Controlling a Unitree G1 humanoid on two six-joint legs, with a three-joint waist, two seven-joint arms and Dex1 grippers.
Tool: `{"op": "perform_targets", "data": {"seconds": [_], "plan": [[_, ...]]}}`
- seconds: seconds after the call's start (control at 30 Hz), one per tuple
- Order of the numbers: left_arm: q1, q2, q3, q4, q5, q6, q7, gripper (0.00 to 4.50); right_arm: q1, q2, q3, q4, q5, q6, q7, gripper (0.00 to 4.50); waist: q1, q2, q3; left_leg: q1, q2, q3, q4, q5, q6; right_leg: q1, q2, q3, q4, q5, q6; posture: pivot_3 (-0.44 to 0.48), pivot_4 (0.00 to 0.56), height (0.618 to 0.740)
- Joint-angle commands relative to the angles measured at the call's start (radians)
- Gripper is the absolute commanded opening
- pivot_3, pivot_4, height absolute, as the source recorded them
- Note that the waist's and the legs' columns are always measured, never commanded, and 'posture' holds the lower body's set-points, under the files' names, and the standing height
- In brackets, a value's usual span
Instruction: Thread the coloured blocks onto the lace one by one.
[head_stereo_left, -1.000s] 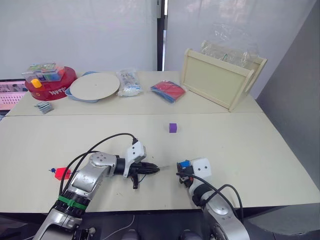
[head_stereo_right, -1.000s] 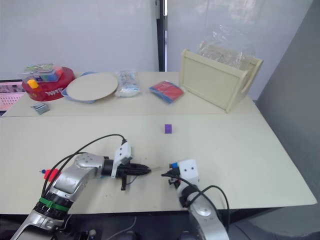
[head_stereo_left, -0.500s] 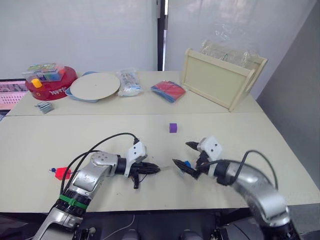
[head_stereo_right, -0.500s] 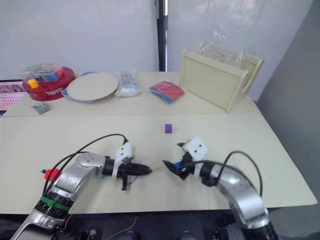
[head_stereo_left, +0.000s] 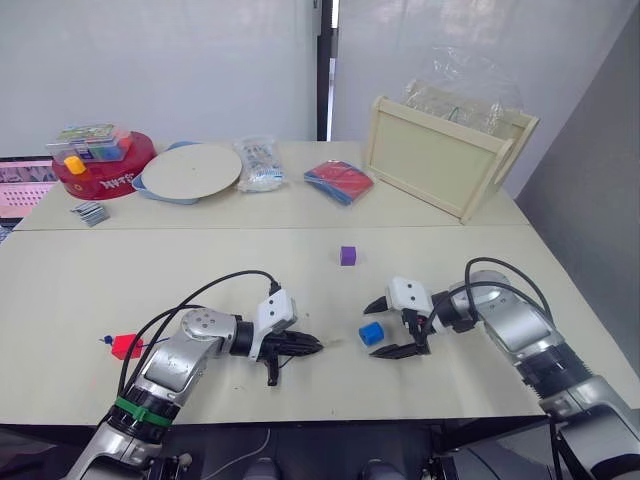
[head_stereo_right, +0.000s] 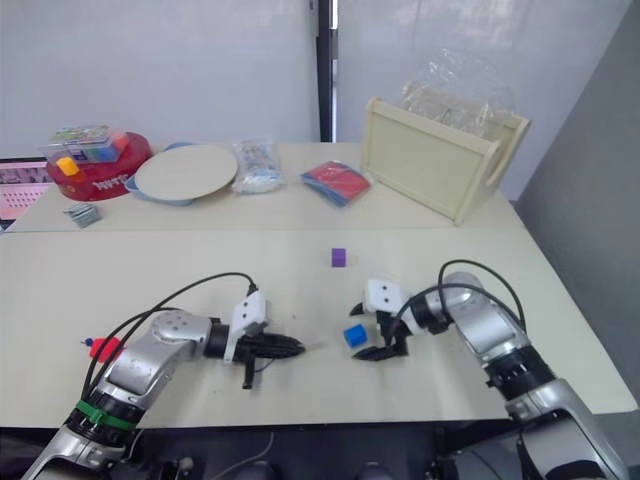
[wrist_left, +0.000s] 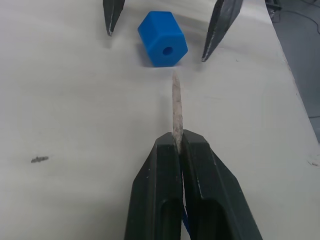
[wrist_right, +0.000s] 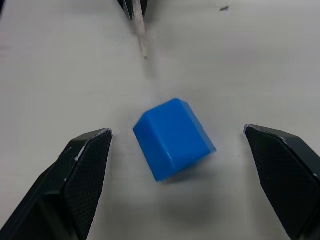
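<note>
A blue block (head_stereo_left: 371, 334) lies on the table, its hole facing my left gripper (wrist_left: 178, 137). That gripper is shut on the lace's stiff pale tip (wrist_left: 176, 105), which points at the block (wrist_left: 162, 39) from a short gap away. My right gripper (wrist_right: 177, 131) stands wide open around the blue block (wrist_right: 174, 138), one finger on each side and neither touching it. A purple block (head_stereo_left: 347, 256) sits farther back at the table's middle. A red block (head_stereo_left: 125, 347) lies at the near left, with a bit of dark-blue lace beside it.
Along the back stand a red tub (head_stereo_left: 100, 165) with a yellow piece, a round white plate (head_stereo_left: 190, 170), a plastic bag (head_stereo_left: 260, 165), a red-and-blue packet (head_stereo_left: 338, 180) and a wooden tray (head_stereo_left: 440, 160). The table's front edge runs just below both grippers.
My right gripper opened and let the blue block go; the block now lies between its spread fingers. The left gripper has held still.
</note>
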Motion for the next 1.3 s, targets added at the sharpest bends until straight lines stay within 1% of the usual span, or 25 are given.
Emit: {"op": "perform_targets", "data": {"seconds": [0.03, 0.07, 0.1, 0.2, 0.37, 0.4, 0.7, 0.87, 1.3], "plan": [[0.007, 0.006, 0.010, -0.055, -0.018, 0.016, 0.008, 0.00, -0.032, 0.022, -0.012, 0.060, -0.020, -0.100, 0.041, 4.46, 0.001, 0.000, 0.000, 0.000, 0.000, 0.000, 0.000, 0.000, 0.000, 0.000, 0.000, 0.000, 0.000, 0.000, 0.000, 0.000, 0.150, 0.740], [0.008, 0.006, 0.010, -0.060, -0.019, 0.020, 0.010, 0.00, -0.035, 0.027, -0.014, 0.078, -0.026, -0.122, 0.046, 4.46, 0.001, 0.000, 0.000, 0.000, 0.000, 0.000, 0.000, 0.000, 0.000, 0.000, 0.000, 0.000, 0.000, 0.000, 0.000, 0.000, 0.150, 0.740], [0.008, 0.006, 0.011, -0.065, -0.020, 0.025, 0.011, 0.00, -0.036, 0.034, -0.017, 0.092, -0.030, -0.139, 0.048, 4.24, 0.001, 0.000, 0.000, 0.000, 0.000, 0.000, 0.000, 0.000, 0.000, 0.000, 0.000, 0.000, 0.000, 0.000, 0.000, 0.000, 0.150, 0.740], [0.008, 0.006, 0.009, -0.078, -0.022, 0.036, 0.015, 0.00, -0.032, 0.046, -0.024, 0.116, -0.034, -0.167, 0.056, 3.28, 0.000, 0.000, 0.000, 0.000, 0.000, 0.000, 0.000, 0.000, 0.000, 0.000, 0.000, 0.000, 0.000, 0.000, 0.000, 0.000, 0.150, 0.740], [-0.021, 0.000, -0.007, -0.082, -0.009, 0.083, 0.036, 0.00, -0.014, 0.047, -0.027, 0.090, -0.037, -0.150, 0.068, 1.55, 0.000, 0.000, 0.000, 0.001, 0.000, 0.000, 0.000, 0.000, 0.000, 0.000, 0.000, 0.000, 0.001, 0.000, 0.000, 0.000, 0.150, 0.740], [-0.025, 0.000, -0.012, -0.089, -0.007, 0.092, 0.040, 0.00, -0.008, 0.047, -0.030, 0.084, -0.036, -0.139, 0.065, 1.32, 0.000, 0.000, 0.000, 0.001, 0.000, 0.000, 0.000, 0.000, 0.000, 0.000, 0.000, 0.000, 0.001, 0.000, 0.000, 0.000, 0.150, 0.740], [-0.048, -0.007, -0.052, -0.090, 0.010, 0.089, 0.051, 0.00, 0.044, 0.053, -0.042, -0.016, -0.032, -0.046, 0.044, 1.29, 0.000, 0.000, 0.000, 0.001, 0.000, 0.000, 0.001, 0.000, 0.000, 0.001, 0.000, 0.000, 0.001, 0.000, 0.000, 0.000, 0.150, 0.740], [-0.065, -0.026, -0.054, -0.081, 0.003, 0.083, 0.058, 0.00, 0.052, 0.051, -0.039, -0.037, -0.043, -0.030, 0.038, 1.29, 0.000, 0.000, 0.000, 0.001, 0.000, 0.000, 0.001, 0.000, 0.000, 0.001, 0.000, 0.000, 0.001, 0.000, 0.000, 0.000, 0.150, 0.740], [-0.087, -0.024, -0.074, -0.073, 0.020, 0.097, 0.058, 0.00, 0.063, 0.056, -0.038, -0.075, -0.047, 0.007, 0.033, 1.29, 0.000, 0.000, 0.000, 0.001, 0.000, 0.000, 0.000, 0.000, 0.000, 0.001, 0.000, 0.000, 0.001, 0.000, 0.000, 0.000, 0.150, 0.740]]}}
